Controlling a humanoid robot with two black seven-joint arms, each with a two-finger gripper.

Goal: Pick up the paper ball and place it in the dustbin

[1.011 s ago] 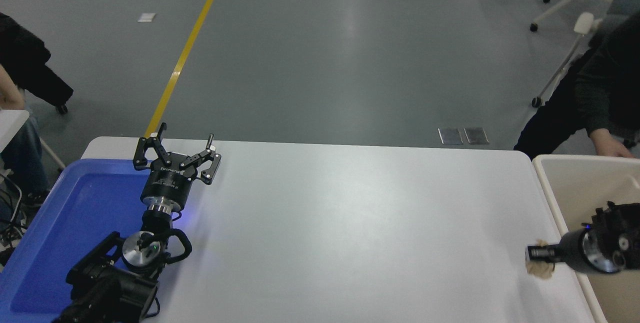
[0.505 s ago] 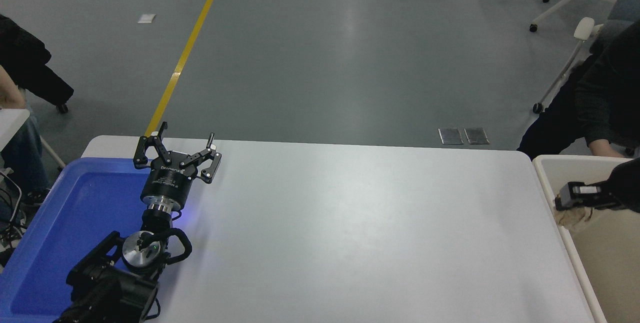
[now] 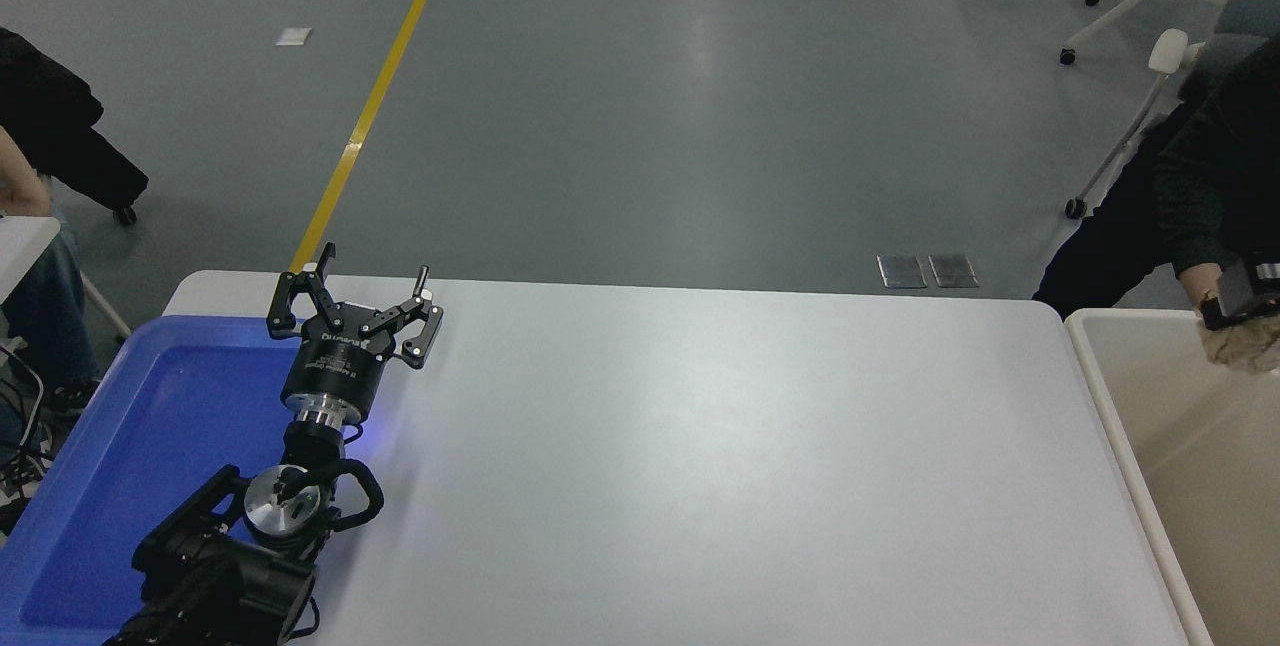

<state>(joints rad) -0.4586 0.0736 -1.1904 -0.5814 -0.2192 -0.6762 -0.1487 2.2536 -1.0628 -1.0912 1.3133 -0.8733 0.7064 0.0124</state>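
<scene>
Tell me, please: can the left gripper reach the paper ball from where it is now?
Probably not. The left gripper sits open at the table's far left, while the paper ball hangs in the right gripper over the dustbin, across the whole table.

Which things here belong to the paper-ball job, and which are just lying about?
Belong to the job:
paper ball, held over the bin
dustbin
right gripper

Just lying about:
blue tray
left gripper, parked open
office chair
yellow floor line
</scene>
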